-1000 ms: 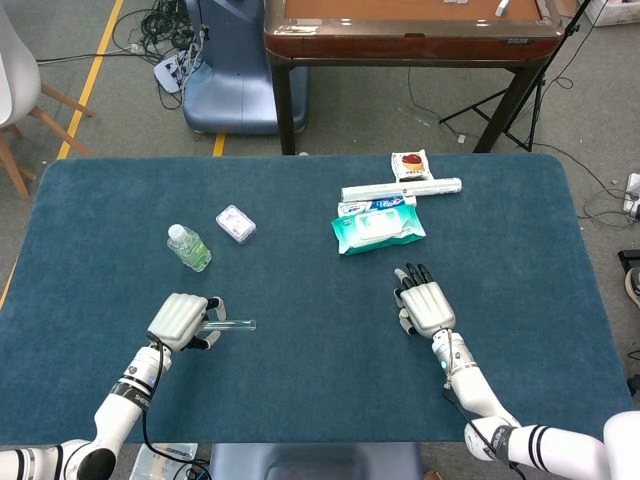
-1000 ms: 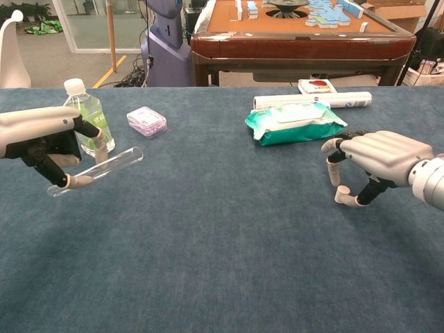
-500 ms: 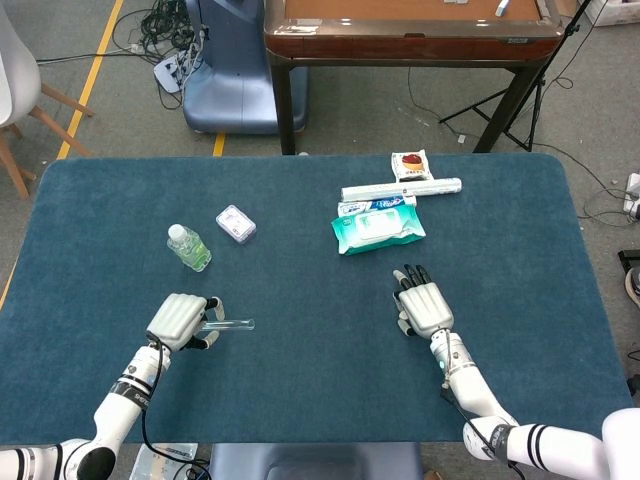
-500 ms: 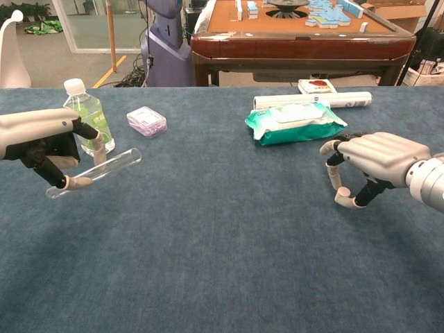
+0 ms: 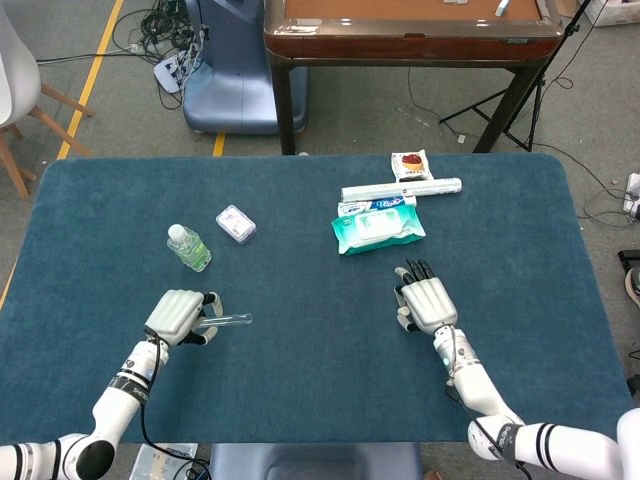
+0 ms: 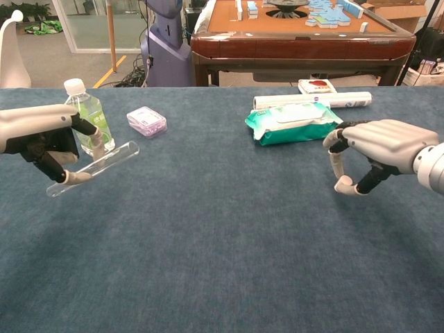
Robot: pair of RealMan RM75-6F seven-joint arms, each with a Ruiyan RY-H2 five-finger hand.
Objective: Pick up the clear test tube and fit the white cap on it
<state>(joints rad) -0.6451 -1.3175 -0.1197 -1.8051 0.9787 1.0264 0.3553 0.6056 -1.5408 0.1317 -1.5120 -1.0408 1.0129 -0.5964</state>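
Observation:
The clear test tube hangs tilted above the cloth on the left, open end up and to the right. My left hand grips its lower part. At mid right, my right hand hovers just over the cloth with fingers curled down. It holds nothing between thumb and finger. From the head view no cap shows under the hand.
A small bottle of green liquid and a lilac box stand behind the left hand. A green wipes pack, a white roll and a snack packet lie at the back right. Blue cloth covers the table.
My right hand has risen a little off the cloth, still empty. The left hand with the tube has barely moved.

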